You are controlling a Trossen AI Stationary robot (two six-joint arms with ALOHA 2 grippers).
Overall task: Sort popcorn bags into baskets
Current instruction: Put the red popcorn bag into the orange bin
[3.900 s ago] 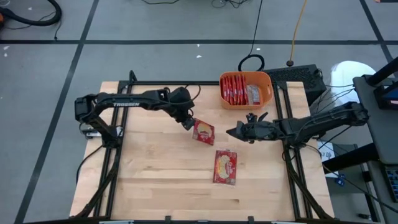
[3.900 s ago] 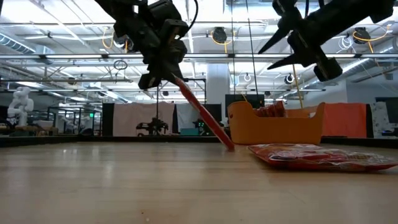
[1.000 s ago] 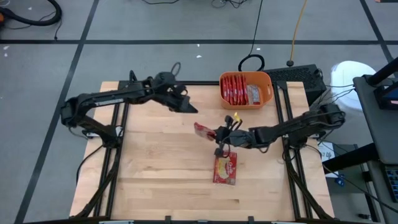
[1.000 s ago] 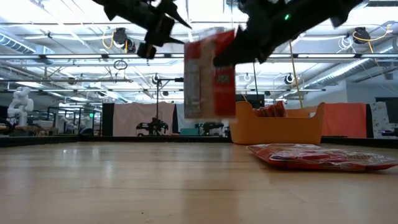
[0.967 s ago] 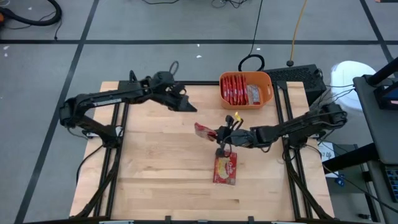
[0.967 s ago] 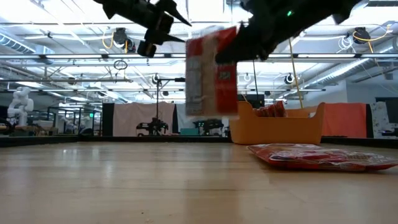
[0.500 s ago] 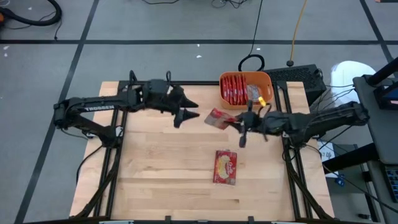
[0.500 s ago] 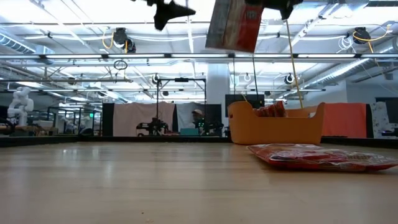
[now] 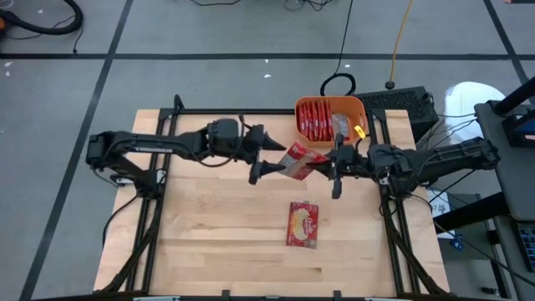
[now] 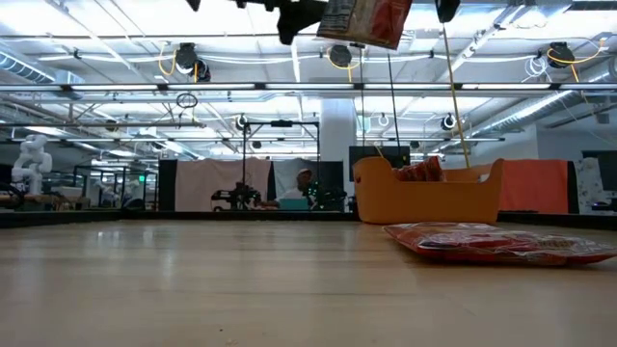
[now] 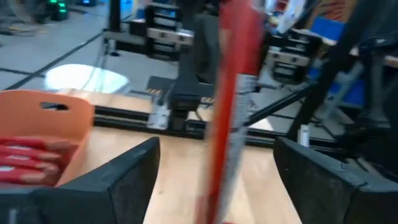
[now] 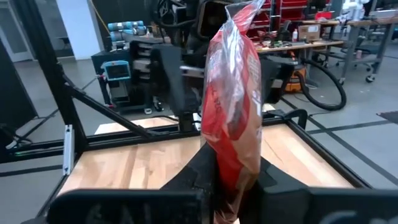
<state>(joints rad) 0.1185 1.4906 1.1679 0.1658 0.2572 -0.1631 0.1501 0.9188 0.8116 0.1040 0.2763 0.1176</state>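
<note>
**Bag up in the air between both grippers, beside the tub**

Vs. half a sec ago: the left gripper (image 9: 266, 156) has moved in toward the orange plastic tub with rounded corners (image 9: 359, 134) and now sits right at the held bag; its jaws have spread wider. The right gripper (image 9: 322, 162) has barely shifted, still clenched on the red-and-white popcorn packet. A few secs back the left arm had that same packet, dragging its lower edge on the light wooden table (image 9: 209, 226); now it's in the right gripper, well clear of the wood.

Held packet vs. grippers: it hangs in the air just off the tub's front-left corner, outside the tub, tilted. Right gripper grips it at the end nearest the tub; in the right wrist view the packet (image 12: 231, 106) stands upright out of the pinched fingers (image 12: 199, 174). Left gripper is released, jaws wide, one finger (image 11: 118, 180) each side of the packet's edge (image 11: 233, 106) in the left wrist view; can't tell if either finger touches it. In the low view the packet (image 10: 366, 21) is high above the table, at the frame's top.

Other bags: a second red packet (image 9: 303, 224) lies flat on the table, well in front of the tub, apart from both grippers. Several more red packets (image 9: 316, 119) stand on edge inside the tub, mostly in its left part.
</note>
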